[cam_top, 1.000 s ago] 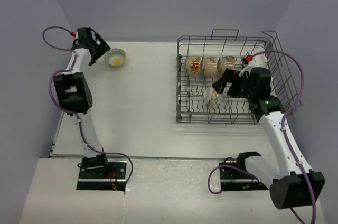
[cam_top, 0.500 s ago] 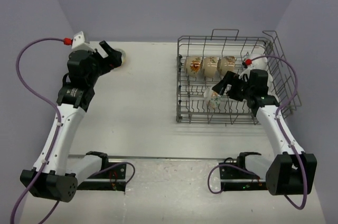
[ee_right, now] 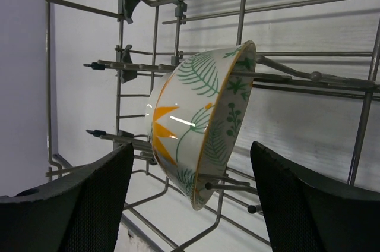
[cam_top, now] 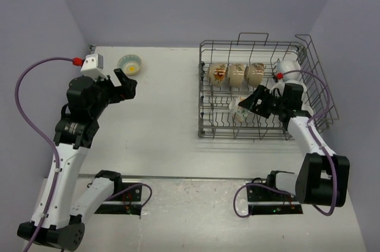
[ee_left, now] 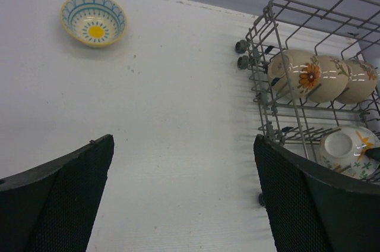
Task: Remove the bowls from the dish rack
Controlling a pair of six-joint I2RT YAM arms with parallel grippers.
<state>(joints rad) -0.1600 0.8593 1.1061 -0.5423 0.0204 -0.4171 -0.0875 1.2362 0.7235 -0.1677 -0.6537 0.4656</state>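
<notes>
On edge among the near tines of the large grey wire dish rack: a small cream ceramic bowl with green fern leaves and orange petals, foot turned left, rim right. Bracketed by the right gripper, spread wide, one black padded finger to each side, no contact visible on either.

Step in hand, by the look of it: reaching in for this bowl. Next calls for closing across foot and rim, then lifting straight up clear of the tines before swinging left over the rack wall to the white table.

In the far row, three cream bowls with orange-brown flowers, packed side by side and touching. At the far right corner of the rack, a plain white bowl. Already out on the table, far left: a bowl with blue arches and a yellow centre. Near it, the left gripper, released and empty, hanging above bare table.

In the way: tines crossing the fern bowl's rim, likely to snag on a tilted pull. Also the rack's left wall and raised handles on the way out.
</notes>
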